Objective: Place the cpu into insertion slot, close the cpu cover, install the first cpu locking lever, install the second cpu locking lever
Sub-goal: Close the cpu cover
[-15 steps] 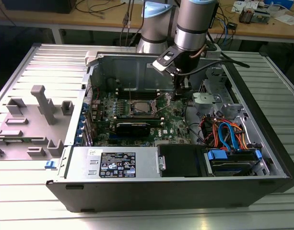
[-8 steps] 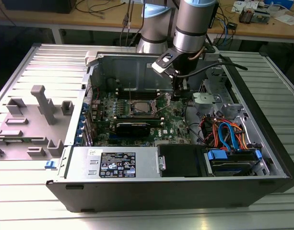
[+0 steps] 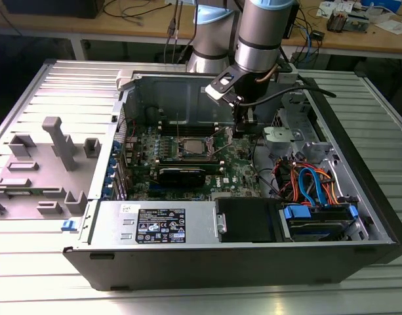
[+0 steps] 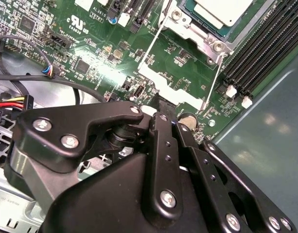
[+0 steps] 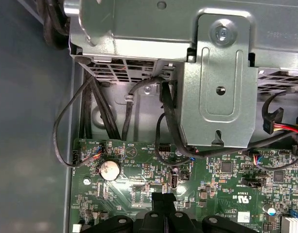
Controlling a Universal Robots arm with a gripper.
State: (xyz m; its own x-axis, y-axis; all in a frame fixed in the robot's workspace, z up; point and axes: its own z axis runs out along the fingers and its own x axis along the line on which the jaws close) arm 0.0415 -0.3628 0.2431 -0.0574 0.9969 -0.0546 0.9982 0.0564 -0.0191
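Observation:
The cpu point(image 3: 191, 146) lies flat in the insertion slot point(image 3: 176, 152) on the green motherboard, its silver top point(image 4: 225, 9) showing bare beside the cpu cover point(image 4: 200, 36), which stands open. Two thin wire locking levers point(image 4: 151, 46) point(image 4: 213, 80) run out from the socket's corners; whether they are latched I cannot tell. My gripper point(image 3: 242, 128) hangs just above the board to the exterior view's right of the socket. Its black fingers point(image 5: 157, 206) are shut together with nothing between them, close to the free edge of the open cover.
A black graphics card point(image 3: 181, 174) sits in front of the socket and long memory slots point(image 4: 260, 53) flank it. A metal drive bracket point(image 5: 217, 87), loose cables point(image 3: 305, 180), a coin battery point(image 5: 109, 169) and the case walls point(image 3: 174, 92) hem the gripper in. Grey fixtures point(image 3: 56, 151) stand outside.

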